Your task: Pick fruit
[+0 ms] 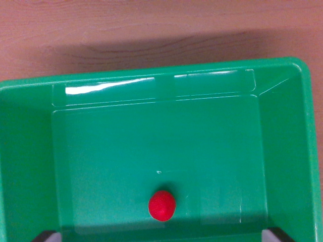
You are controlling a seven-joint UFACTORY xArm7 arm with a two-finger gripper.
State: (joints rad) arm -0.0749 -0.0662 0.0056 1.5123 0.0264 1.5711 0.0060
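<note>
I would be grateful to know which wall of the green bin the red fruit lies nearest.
The red fruit lies nearest the wall at the wrist view's bottom edge of the green bin, roughly centred between the side walls and far from the wall beside the wooden table.

A green plastic bin (282, 151) with sloped walls and a glossy rim fills most of the wrist view, resting on a reddish-brown wooden table (151, 30) that shows along the top edge

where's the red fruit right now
In the wrist view the red fruit lies on the floor of the green bin, alone, near the bottom edge of the picture and about midway between the bin's side walls.
</note>
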